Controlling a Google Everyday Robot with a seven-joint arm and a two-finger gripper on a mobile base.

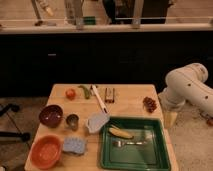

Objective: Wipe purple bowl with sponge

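Wooden table (130, 97) against dark cabinets. Gripper (170, 119) low by right edge, grip state impossible to tell. Sponge (74, 145) well apart leftward, long axis crosswise; purple bowl (51, 115) farther left still.

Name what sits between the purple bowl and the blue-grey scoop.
A metal cup, in the camera view; the gripper hangs beside the table, near the grapes.

— Where's the purple bowl (51, 115)?
— Upright, dark maroon with a paler inside, at the bench's (127, 100) 9 o'clock edge.
— And the sponge (74, 145)?
— Flat, pale blue-grey, at 5 o'clock from the bowl, apart from it. The pincer is in sight at the 3 o'clock side.
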